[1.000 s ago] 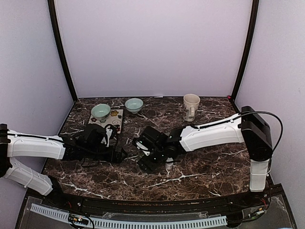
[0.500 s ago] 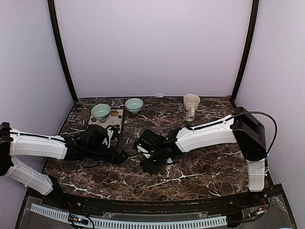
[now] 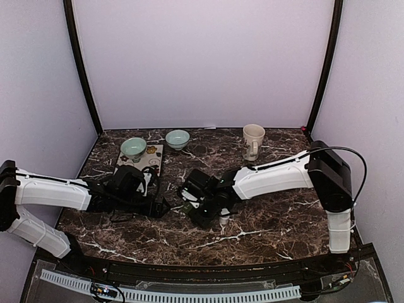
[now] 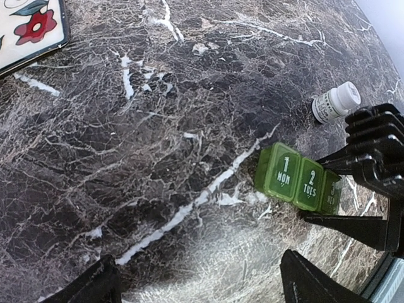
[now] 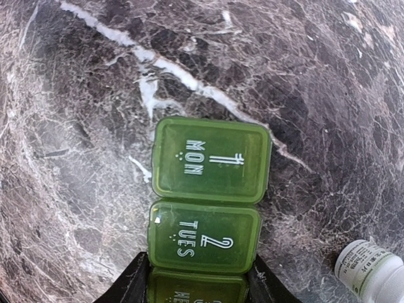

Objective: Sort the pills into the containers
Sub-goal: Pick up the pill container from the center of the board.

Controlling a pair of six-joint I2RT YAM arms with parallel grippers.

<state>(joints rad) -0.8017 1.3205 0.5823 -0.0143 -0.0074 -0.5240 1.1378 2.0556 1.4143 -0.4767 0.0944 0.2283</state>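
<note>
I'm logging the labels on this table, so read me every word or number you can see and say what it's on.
"1 MON": first lid of the green pill organiser.
"2 TUES": second lid.
"3 WE": third lid, rest hidden.
White bottle label: print too small to read.

**Table** [image 3: 271, 221]: dark brown marble with white veins. **Box** [image 5: 211, 161]: translucent green, with white numerals and day names (1 MON, 2 TUES). **Bottle** [image 4: 336, 102]: white, with a white cap and a pale printed label. **Bowls** [image 3: 133, 148], [image 3: 177, 137]: pale teal. **Mug** [image 3: 253, 140]: cream. **Mat** [image 4: 31, 25]: cream with a red flower and a dark rim. **Left arm** [image 3: 50, 192] and **right arm** [image 3: 271, 180]: white shells, black joints. **Walls** [image 3: 202, 63]: pale lilac. **Posts** [image 3: 82, 69]: black.
</note>
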